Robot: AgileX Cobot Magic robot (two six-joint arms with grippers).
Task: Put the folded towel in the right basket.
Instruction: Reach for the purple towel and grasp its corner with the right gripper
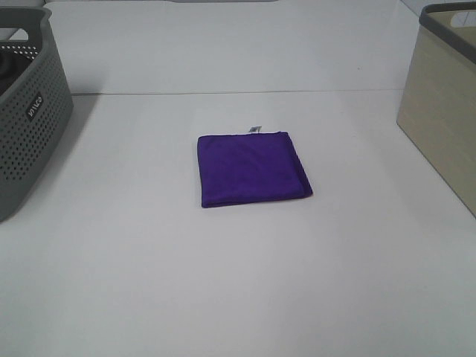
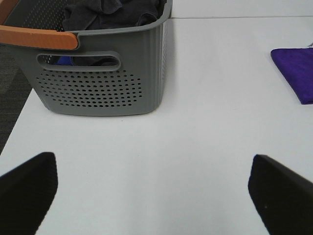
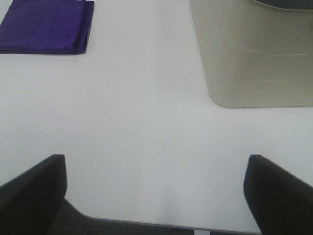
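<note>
The folded towel (image 1: 253,169) is a flat deep purple square with a small tag at its far edge, lying in the middle of the white table. It also shows in the left wrist view (image 2: 296,73) and the right wrist view (image 3: 46,25). The right basket (image 1: 443,104) is a beige solid-sided bin with a dark grey rim at the far right; its wall shows in the right wrist view (image 3: 254,54). My left gripper (image 2: 154,196) is open and empty near the table's front left. My right gripper (image 3: 156,196) is open and empty at the front edge. Neither gripper shows in the high view.
A grey perforated basket (image 1: 30,111) with a small label stands at the far left; in the left wrist view (image 2: 102,83) it holds dark cloths and has an orange handle (image 2: 39,36). The table's front edge (image 3: 146,223) lies under my right gripper.
</note>
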